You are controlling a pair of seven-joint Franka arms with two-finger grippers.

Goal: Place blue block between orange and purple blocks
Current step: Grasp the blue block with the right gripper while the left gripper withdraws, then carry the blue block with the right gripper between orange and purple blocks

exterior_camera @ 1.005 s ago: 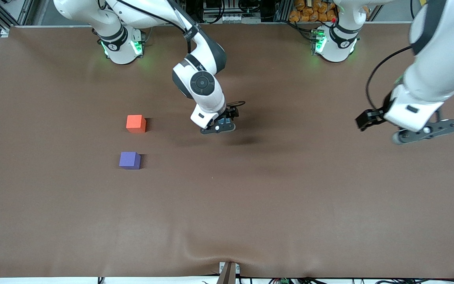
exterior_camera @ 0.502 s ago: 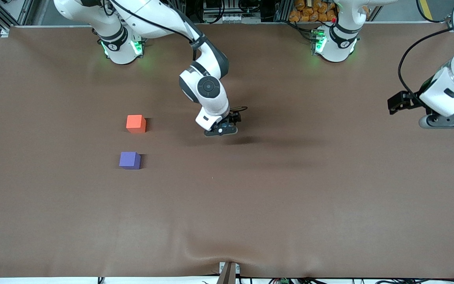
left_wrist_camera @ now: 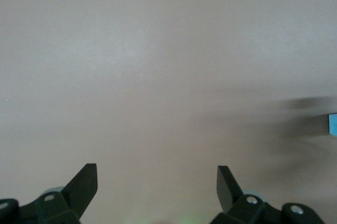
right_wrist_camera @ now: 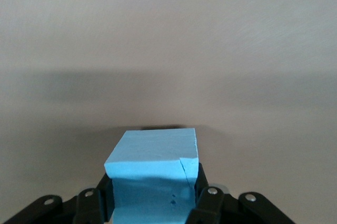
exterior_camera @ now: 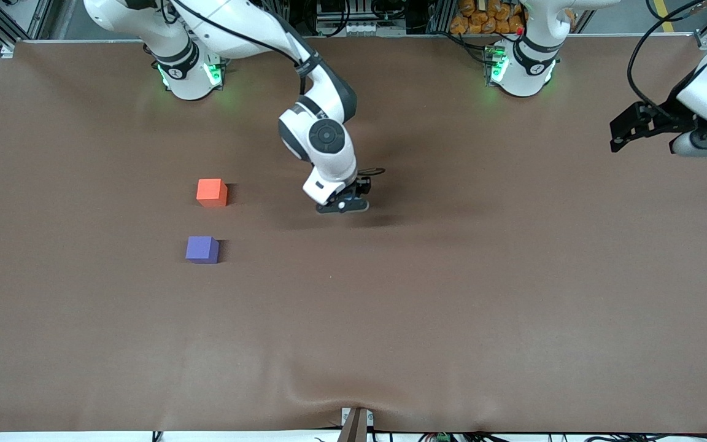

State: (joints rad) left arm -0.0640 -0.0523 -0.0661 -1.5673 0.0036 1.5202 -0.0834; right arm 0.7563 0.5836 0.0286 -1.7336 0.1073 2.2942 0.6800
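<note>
- Currently the blue block is gripped between the fingers of the right gripper, as the right wrist view shows; the fingers are pressed against two of its sides.
- Down at the table, near its middle, the right gripper is seen in the front view, where the blue block is hidden under the wrist.
- Whether the block rests on the table or is just clear of it cannot be told.
- A dark shadow is cast on the cloth right around the block.
- Toward the right arm's end of the table the orange block is seen, well apart from the right gripper.
- Nearer to the front camera than the orange block the purple block is found, with a gap of bare cloth between the two.
- Both of those blocks lie flat on the table, untouched by either gripper.
- High over the table at the left arm's end the left gripper is held, well apart from all the blocks.
- Its fingers are spread wide with nothing between them, as seen in the left wrist view.
</note>
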